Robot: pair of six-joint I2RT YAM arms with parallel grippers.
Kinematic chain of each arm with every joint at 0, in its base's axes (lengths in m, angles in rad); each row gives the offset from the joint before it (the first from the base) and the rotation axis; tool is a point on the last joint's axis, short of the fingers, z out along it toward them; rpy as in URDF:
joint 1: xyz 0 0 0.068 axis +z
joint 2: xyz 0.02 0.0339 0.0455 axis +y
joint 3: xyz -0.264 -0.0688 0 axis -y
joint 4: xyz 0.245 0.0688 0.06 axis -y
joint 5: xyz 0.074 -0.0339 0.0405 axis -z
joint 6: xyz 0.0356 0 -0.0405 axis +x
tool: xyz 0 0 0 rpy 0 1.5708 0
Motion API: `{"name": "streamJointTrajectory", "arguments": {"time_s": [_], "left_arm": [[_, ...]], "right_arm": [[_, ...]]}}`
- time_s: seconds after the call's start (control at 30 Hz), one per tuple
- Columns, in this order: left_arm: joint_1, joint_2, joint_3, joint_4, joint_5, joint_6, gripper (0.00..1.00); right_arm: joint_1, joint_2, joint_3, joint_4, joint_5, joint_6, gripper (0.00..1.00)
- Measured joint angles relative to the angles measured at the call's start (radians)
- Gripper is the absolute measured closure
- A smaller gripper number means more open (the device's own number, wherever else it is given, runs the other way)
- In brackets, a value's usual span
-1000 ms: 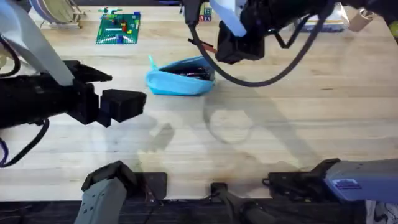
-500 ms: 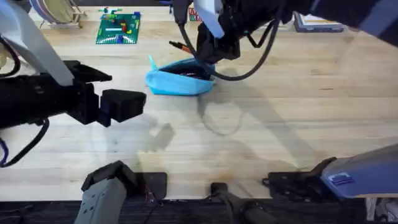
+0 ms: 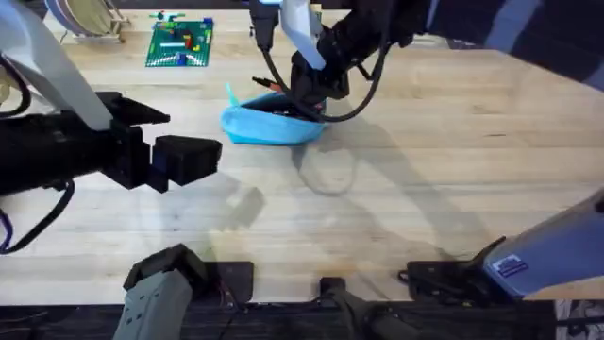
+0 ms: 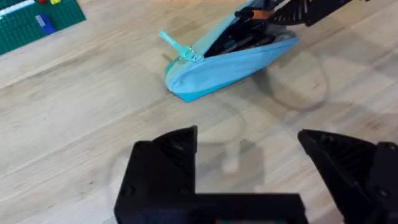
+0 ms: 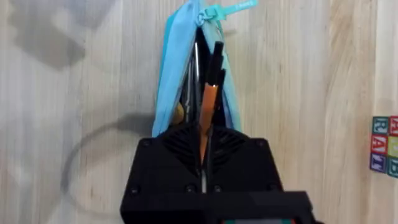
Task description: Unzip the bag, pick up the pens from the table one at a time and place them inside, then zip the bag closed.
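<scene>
The light blue bag [image 3: 269, 127] lies unzipped on the table [image 3: 453, 170] at the back centre, with dark pens inside and its pull [image 3: 229, 92] pointing left. My right gripper [image 3: 307, 94] hangs over the bag's right end, shut on an orange pen [image 5: 208, 109] with a black end. That pen points into the bag's [image 5: 171, 74] open mouth, between the fingers [image 5: 203, 134]. My left gripper [image 3: 184, 159] hovers open over the table, left of the bag and nearer the front. The left wrist view shows the bag [image 4: 230, 62] beyond that gripper [image 4: 249, 140], and the orange pen [image 4: 261, 12] at its far end.
A green brick baseplate [image 3: 181, 42] lies at the back left. Coloured letter blocks [image 5: 385, 146] sit off to one side of the bag. The right arm's cable [image 3: 363, 90] loops down just right of the bag. Bare tabletop spreads in front and to the right.
The right gripper has moved left and down with the orange pen, from beyond the bag's right end to over its open mouth. The left arm and the bag have stayed still.
</scene>
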Motion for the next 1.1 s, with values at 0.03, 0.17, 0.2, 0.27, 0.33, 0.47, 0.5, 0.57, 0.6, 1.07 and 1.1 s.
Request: {"name": "streamJointTrajectory", "arguments": {"time_s": [0.03,0.17,0.2,0.27,0.33,0.47,0.5,0.57,0.6,1.07,1.1], "left_arm": [[0.000,0.000,0.000,0.000,0.000,0.000,0.007],[0.000,0.000,0.000,0.000,0.000,0.000,0.007],[0.000,0.000,0.000,0.000,0.000,0.000,0.007],[0.000,0.000,0.000,0.000,0.000,0.000,0.007],[0.000,0.000,0.000,0.000,0.000,0.000,0.007],[0.000,0.000,0.000,0.000,0.000,0.000,0.007],[0.000,0.000,0.000,0.000,0.000,0.000,0.007],[0.000,0.000,0.000,0.000,0.000,0.000,0.007],[0.000,0.000,0.000,0.000,0.000,0.000,0.007],[0.000,0.000,0.000,0.000,0.000,0.000,0.007],[0.000,0.000,0.000,0.000,0.000,0.000,0.007]], "right_arm": [[0.000,0.007,0.000,0.007,-0.006,0.000,0.969],[0.000,0.038,0.000,0.027,-0.021,0.000,0.969],[0.000,0.047,0.000,0.027,-0.025,0.000,0.969],[0.000,0.068,0.000,0.028,-0.030,0.000,0.969],[0.000,0.089,0.000,0.028,-0.030,0.000,0.969],[0.000,0.120,0.000,0.032,-0.033,0.000,0.969],[0.000,0.125,0.000,0.032,-0.033,0.000,0.969],[0.000,0.133,0.000,0.035,-0.033,0.000,0.969],[0.000,0.136,0.000,0.035,-0.033,0.000,0.969],[0.000,0.138,0.001,0.040,-0.033,-0.003,0.011],[0.000,0.138,0.001,0.040,-0.033,-0.003,0.006]]}}
